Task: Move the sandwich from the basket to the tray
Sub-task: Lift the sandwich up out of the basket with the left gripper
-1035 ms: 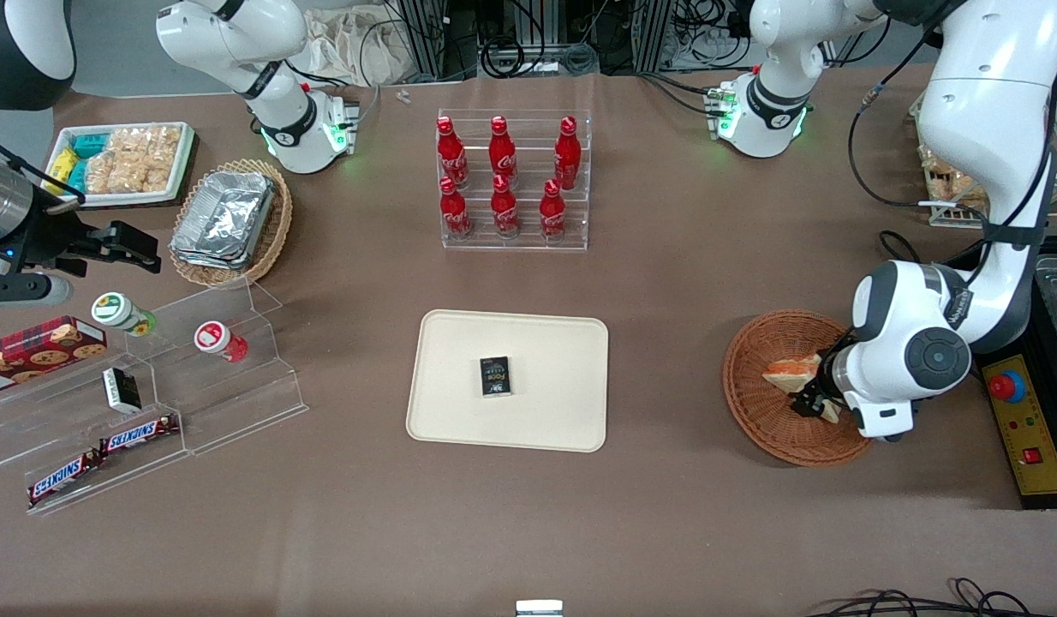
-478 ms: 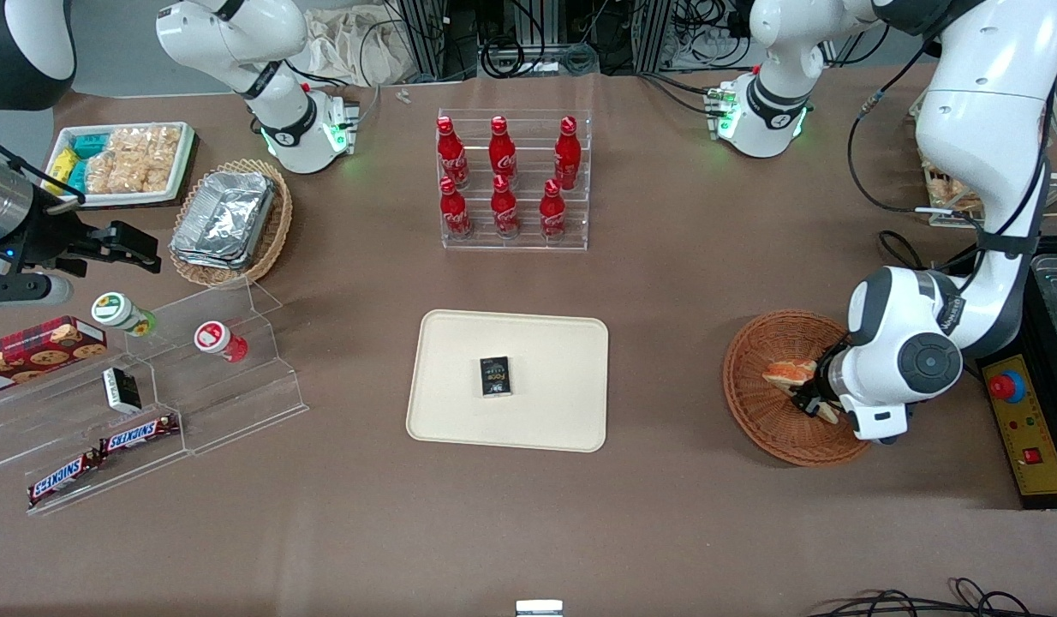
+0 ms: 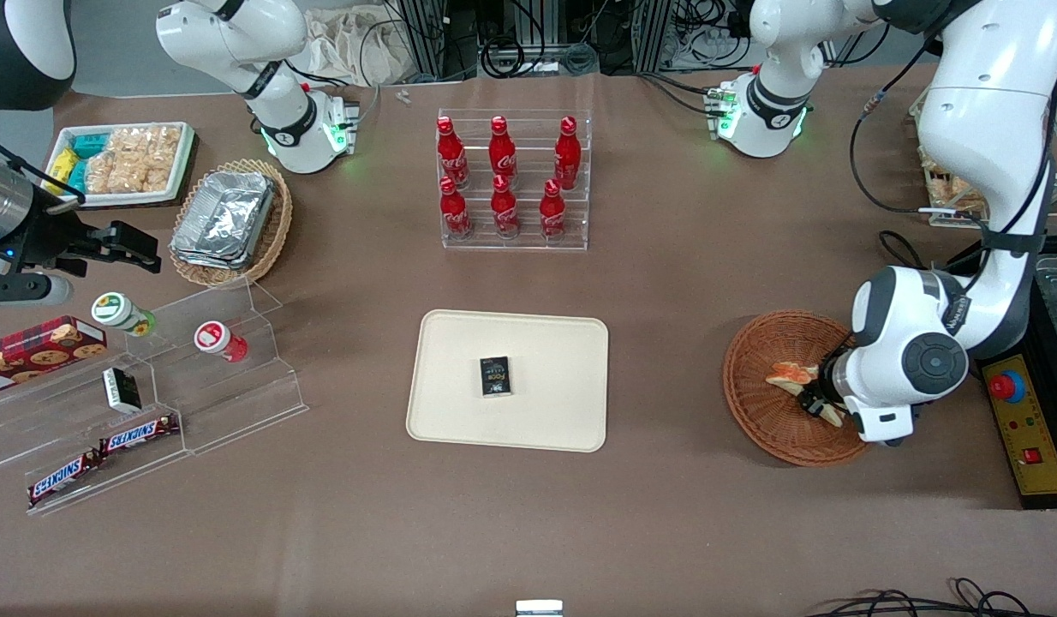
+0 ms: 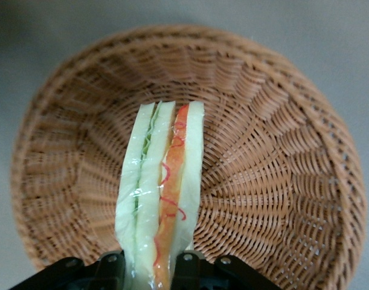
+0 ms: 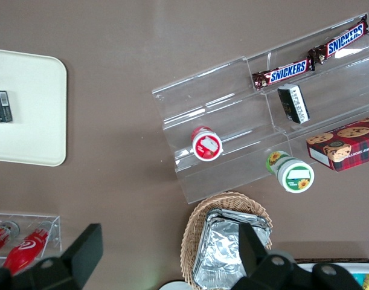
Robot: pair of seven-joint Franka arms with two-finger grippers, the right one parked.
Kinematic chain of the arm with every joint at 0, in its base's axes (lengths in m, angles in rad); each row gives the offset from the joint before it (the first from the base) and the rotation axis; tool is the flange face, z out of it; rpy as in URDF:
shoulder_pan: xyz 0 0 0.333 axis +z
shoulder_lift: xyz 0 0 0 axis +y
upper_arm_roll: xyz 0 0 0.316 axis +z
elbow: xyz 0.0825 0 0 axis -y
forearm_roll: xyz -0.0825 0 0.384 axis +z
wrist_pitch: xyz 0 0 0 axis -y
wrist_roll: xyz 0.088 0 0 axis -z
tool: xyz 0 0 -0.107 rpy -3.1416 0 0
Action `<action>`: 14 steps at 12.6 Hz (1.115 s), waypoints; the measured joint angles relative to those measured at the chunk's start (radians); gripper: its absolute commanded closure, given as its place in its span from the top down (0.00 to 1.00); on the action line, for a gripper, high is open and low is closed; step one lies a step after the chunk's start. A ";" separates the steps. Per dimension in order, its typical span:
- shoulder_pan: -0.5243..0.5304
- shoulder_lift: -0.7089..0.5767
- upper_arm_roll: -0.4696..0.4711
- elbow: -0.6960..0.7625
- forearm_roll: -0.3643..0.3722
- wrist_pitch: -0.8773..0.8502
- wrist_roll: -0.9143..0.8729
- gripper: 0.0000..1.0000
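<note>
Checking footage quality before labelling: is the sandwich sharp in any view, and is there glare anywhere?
Left wrist view: the sandwich is sharp, with soft shine on its wrap, held in the gripper over the basket; the table outside the rim is blurred. Front view: the sandwich is small, half hidden by the arm. Right wrist view: glare on the foil containers.

Front view: high, facing down over whole brown table. Left wrist view: close, looking into round reddish-brown wicker basket (image 4: 275,145), also in front view (image 3: 755,403). Right wrist view: downward; shares flat cream rectangular tray (image 5: 33,127) with front view (image 3: 554,360).
</note>
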State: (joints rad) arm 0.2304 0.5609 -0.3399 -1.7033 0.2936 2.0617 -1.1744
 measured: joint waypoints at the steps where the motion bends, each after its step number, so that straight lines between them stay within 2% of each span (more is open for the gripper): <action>1: 0.000 -0.020 -0.001 0.030 0.000 -0.056 0.023 0.00; 4: 0.000 -0.117 -0.006 0.095 -0.014 -0.188 0.157 0.00; 7: -0.004 -0.170 -0.016 0.237 -0.127 -0.362 0.396 0.00; 8: -0.014 -0.168 -0.022 0.291 -0.141 -0.402 0.468 0.00; 10: -0.075 -0.152 -0.030 0.345 -0.143 -0.425 0.539 0.00; 14: -0.270 -0.047 -0.036 0.424 -0.143 -0.405 0.656 0.00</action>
State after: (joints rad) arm -0.0400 0.5137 -0.3763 -1.2793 0.1508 1.6567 -0.5189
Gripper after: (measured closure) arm 0.833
